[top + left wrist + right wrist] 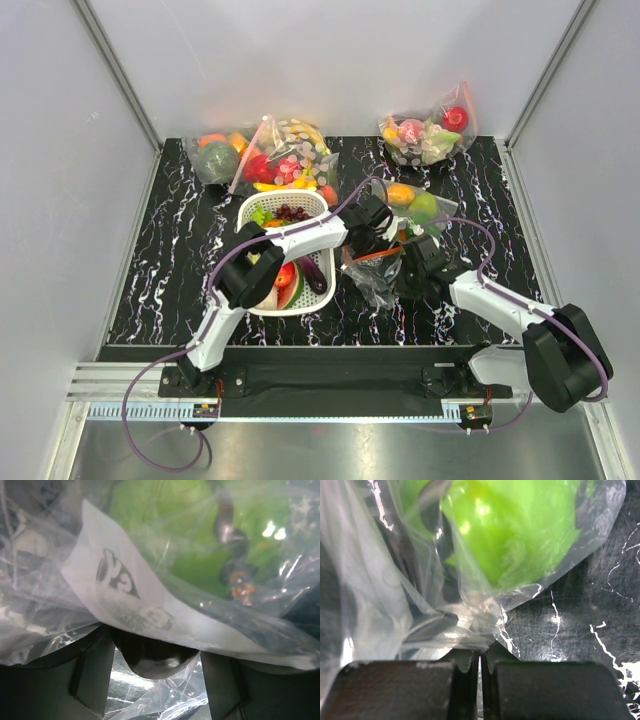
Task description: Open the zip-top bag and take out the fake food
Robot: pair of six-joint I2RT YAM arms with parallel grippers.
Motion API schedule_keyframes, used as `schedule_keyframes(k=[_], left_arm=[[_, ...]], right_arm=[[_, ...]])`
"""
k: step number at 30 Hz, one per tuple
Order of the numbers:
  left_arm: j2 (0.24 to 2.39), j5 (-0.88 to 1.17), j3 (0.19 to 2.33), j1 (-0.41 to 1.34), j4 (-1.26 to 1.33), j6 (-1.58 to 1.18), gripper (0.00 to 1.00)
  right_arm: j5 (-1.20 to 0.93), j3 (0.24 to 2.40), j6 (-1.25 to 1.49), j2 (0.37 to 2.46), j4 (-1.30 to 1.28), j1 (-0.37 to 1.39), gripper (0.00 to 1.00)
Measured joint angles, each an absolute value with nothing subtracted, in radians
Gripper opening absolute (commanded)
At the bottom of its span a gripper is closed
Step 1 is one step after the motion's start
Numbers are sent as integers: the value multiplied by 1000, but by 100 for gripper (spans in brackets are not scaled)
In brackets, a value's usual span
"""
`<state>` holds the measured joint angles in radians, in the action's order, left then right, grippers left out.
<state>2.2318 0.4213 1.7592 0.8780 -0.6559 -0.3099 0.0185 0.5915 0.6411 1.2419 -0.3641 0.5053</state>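
While your right gripper (479,661) is pinching the zip-top bag (372,270) tight, your left gripper (369,231) is closed on a dark, shiny item by its white label (145,605).

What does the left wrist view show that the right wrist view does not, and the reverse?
Only the left wrist view shows a white label with a dark printed mark. Only the right wrist view shows the black marbled table and the right hand shut on a fold of the zip-top bag. Both show crinkled clear plastic close up with a green round fruit behind it.
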Motion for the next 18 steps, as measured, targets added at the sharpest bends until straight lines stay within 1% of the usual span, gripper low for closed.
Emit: schedule_keyframes(k=[4,13,18], left_arm=[[2215,408,1755,868,-660,-310,55],[2141,432,1733,805,-665,-311,60],[2117,442,1708,772,-663,-311,63]], right_arm=[[24,582,656,1216,-363,505,0],[41,581,704,1161,-296,507,0],[56,574,706,1161,-336,508,0]])
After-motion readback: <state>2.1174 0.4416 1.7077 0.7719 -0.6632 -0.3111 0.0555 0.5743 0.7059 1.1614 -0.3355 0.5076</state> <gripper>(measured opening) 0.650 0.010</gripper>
